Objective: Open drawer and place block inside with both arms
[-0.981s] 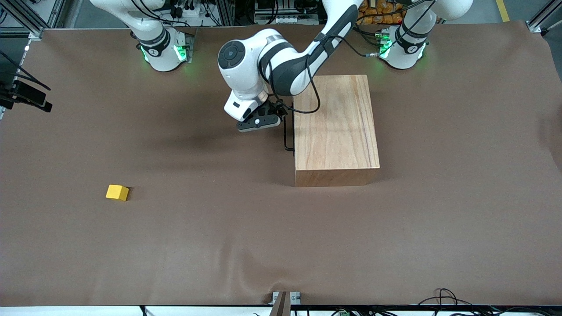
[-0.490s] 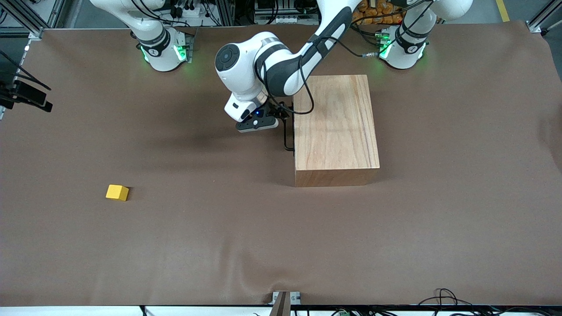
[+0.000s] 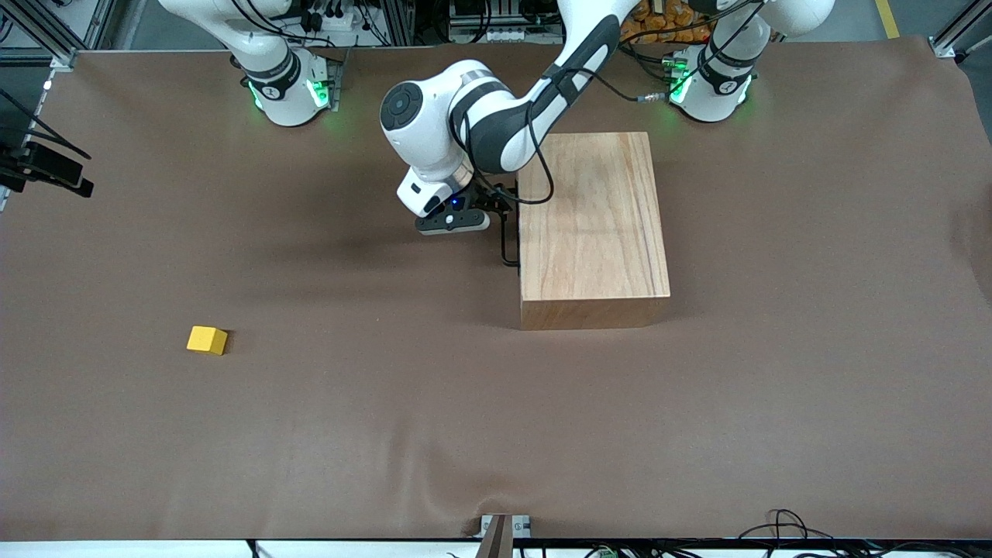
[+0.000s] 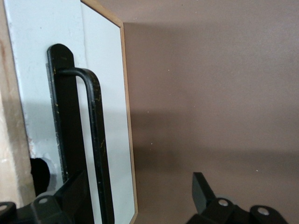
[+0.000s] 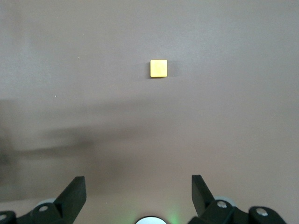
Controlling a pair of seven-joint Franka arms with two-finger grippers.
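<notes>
My left gripper [image 4: 138, 198] gapes around the drawer's handle [image 4: 96, 140], holding nothing; I should centre, close, pull straight

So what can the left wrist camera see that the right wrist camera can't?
Only the left wrist view shows the drawer's white front panel and its black wire handle, with the left gripper open around the handle. Only the right wrist view shows the yellow block, well ahead of the open right gripper, which waits. Both show the brown table cover.
</notes>
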